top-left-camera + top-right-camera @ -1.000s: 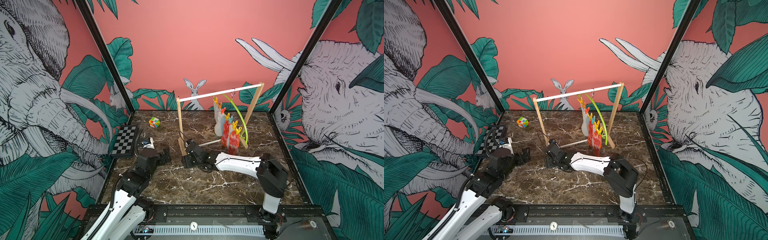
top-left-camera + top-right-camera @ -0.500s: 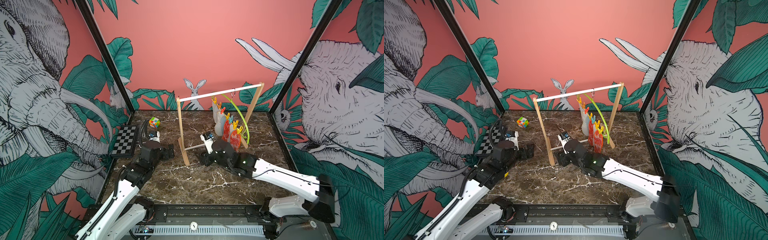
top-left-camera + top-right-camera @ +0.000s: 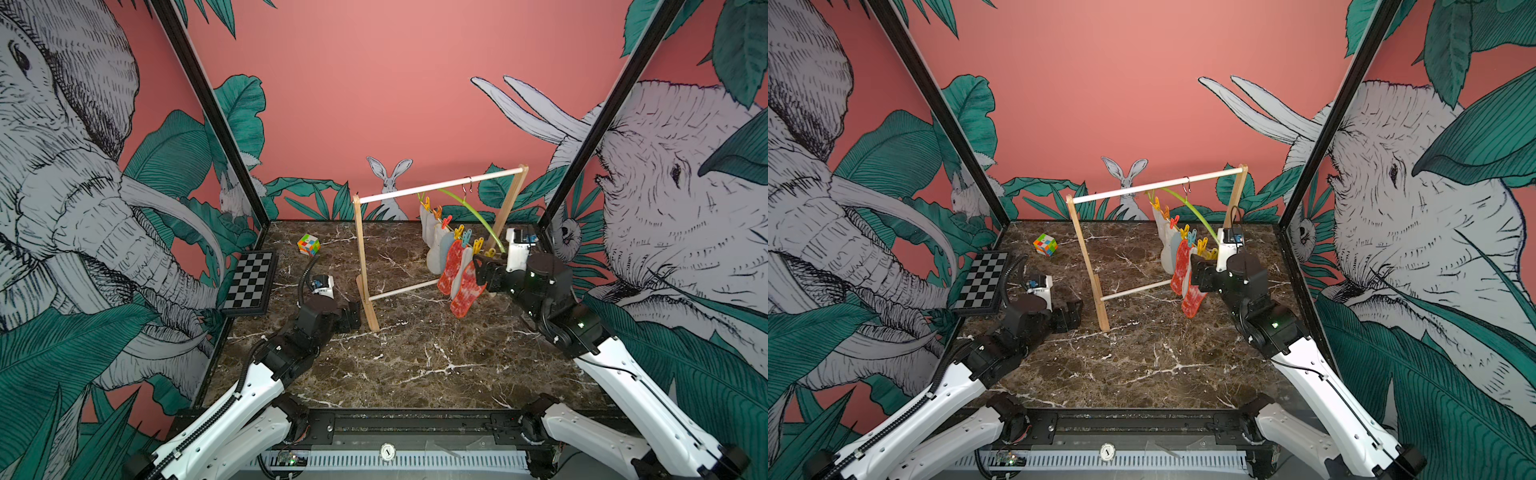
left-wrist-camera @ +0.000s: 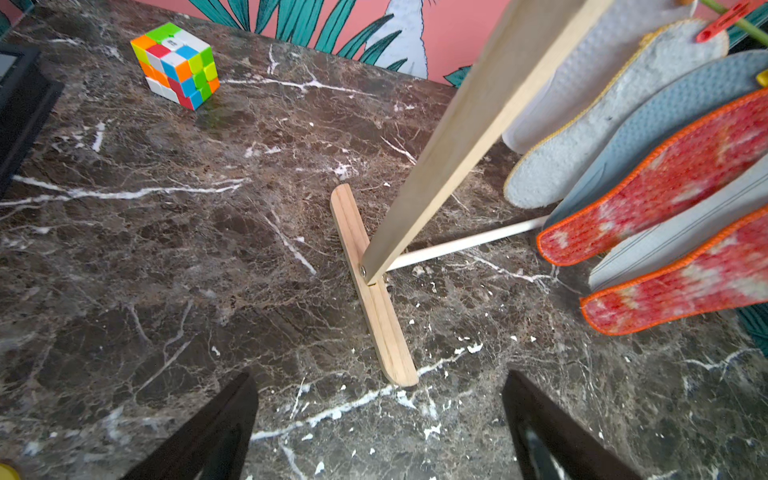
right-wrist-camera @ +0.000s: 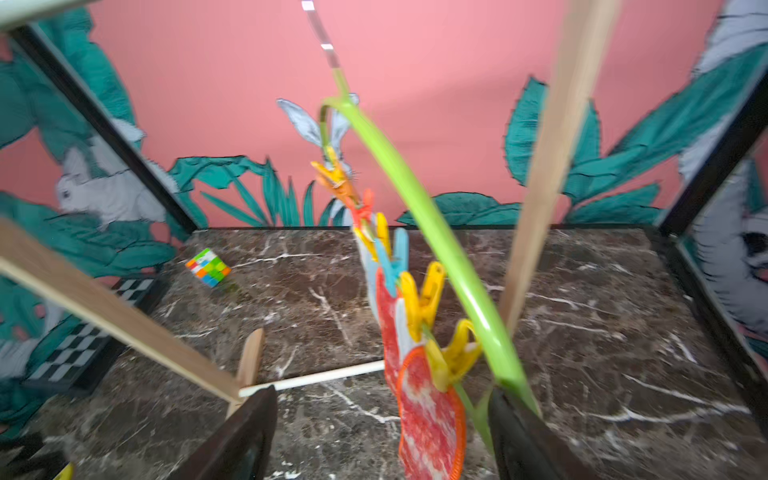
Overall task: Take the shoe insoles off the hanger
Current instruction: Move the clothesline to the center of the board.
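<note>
Marble tabletop (image 3: 415,365): your right claw (image 3: 481,272) gapes empty at the mottled red insole (image 3: 465,291); closing could snag the lime-green plastic hoop (image 5: 440,249)

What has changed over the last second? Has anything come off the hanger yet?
The right end effector swung from beside the rack foot across to the hanger's near end. It is open at the nearest red insole and grips nothing. The left end effector edged towards that foot, open. Unchanged: all insoles are clipped and the hanger is on the rod.

Left claw (image 4: 379,376), right claw (image 5: 382,390): both splayed.
</note>
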Controlling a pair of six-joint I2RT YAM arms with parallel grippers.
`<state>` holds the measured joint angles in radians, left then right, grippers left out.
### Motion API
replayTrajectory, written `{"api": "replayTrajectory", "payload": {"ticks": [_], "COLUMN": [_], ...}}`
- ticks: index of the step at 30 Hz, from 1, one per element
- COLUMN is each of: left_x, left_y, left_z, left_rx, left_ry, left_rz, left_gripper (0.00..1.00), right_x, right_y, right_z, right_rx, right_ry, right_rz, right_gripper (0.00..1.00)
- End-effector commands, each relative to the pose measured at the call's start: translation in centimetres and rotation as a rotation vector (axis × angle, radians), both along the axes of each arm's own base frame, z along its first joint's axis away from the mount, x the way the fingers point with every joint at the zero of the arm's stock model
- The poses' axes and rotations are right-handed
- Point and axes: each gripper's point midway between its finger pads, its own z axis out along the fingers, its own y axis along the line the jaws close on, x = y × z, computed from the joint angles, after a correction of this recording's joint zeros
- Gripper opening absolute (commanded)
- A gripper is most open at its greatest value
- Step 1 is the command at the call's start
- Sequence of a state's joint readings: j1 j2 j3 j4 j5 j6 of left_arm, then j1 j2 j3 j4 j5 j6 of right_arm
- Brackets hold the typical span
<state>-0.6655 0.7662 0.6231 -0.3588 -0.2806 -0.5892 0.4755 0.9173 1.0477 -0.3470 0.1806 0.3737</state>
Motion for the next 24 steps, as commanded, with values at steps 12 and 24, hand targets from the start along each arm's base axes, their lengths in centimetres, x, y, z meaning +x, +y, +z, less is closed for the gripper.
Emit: {"api": "replayTrajectory", "payload": {"ticks": [12, 24], "left_x": [0.5, 3.3], "left_y": [-2.6, -2.5], "left_z": [-3.4, -2.3], "left_rx": [-0.019, 0.049], "left_ry": [0.049, -0.026], "left_rz": [0.004, 0.084], "left_gripper": [0.94, 0.91], "right_x": [0.4, -1.4], "right_y": [-4.3, -8.6], "right_z": [-2.8, -14.3], "right_rx": [0.308, 0.526], "right_ry": [0.056, 0.266], "right_rz": [0.006, -0.207], "right_gripper": [0.84, 0.81]}}
